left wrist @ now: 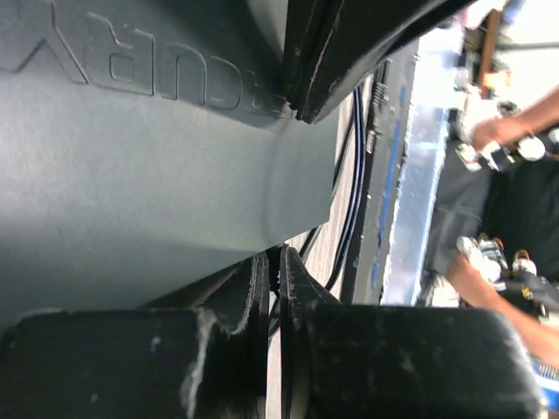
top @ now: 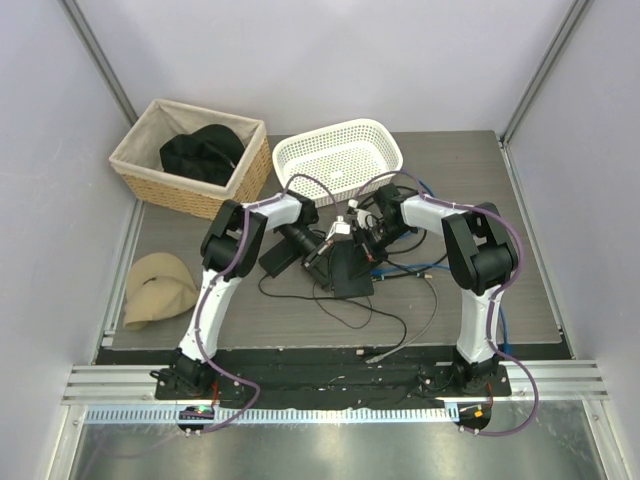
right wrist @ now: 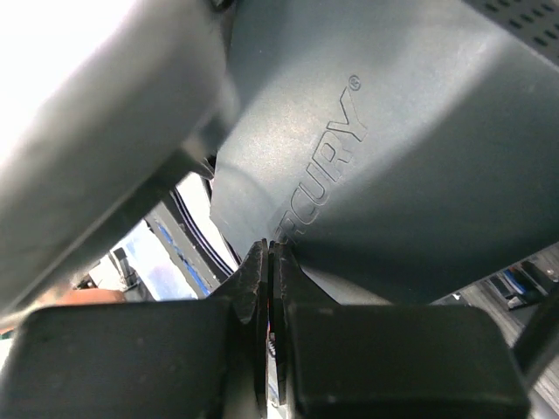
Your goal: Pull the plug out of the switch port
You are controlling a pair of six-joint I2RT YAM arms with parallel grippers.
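Our left end effector (left wrist: 275, 262) and right end effector (right wrist: 269, 253) look pressed together by the switch (top: 350, 272); we should pin it and draw the hidden plug straight out.

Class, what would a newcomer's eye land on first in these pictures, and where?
The left arm and right arm bend inward over the black switch and tangled cables at table centre. Behind sit a wicker basket holding a black hat, far left, and a white basket.

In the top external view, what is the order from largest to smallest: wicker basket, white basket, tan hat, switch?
1. wicker basket
2. white basket, slightly smaller
3. tan hat
4. switch, though it is partly hidden
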